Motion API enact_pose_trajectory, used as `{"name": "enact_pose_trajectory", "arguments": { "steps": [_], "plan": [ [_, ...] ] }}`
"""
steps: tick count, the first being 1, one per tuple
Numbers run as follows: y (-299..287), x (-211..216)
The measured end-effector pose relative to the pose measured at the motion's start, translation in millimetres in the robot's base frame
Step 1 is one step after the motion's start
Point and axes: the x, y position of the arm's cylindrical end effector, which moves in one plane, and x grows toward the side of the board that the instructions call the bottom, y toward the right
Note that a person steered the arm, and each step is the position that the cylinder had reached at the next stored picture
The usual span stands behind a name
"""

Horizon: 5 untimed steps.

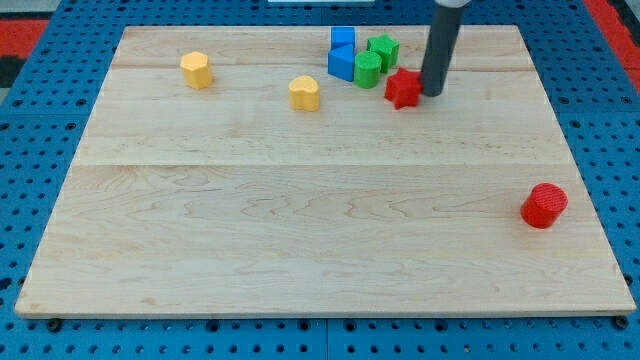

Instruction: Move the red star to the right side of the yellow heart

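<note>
Wood board [320,230] on blue pegboard, w/ blocks mostly bunched at view's top. Rod [443,45] comes down from top edge; no gripper fitted, so nothing to open or close, just my tip [432,94] on the board. Tip sits touching or just beside the red star [402,88], on its right. Yellow heart [304,92] is left of the star, clear gap between. Blue blocks [343,57] and green blocks [374,60] just above that gap. Red cylinder [544,205] far right, yellow block [197,70] far left, both irrelevant. Step, my read: push engaged. Next: shove star left, stop short of heart, don't drift up into green.
</note>
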Motion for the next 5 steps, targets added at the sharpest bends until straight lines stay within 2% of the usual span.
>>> {"name": "enact_pose_trajectory", "arguments": {
  "steps": [1,3,4,5],
  "plan": [
    [-59.6,13.6],
    [-9.4,-19.7],
    [-53.5,-11.9],
    [-88.6,13.5]
  ]
}}
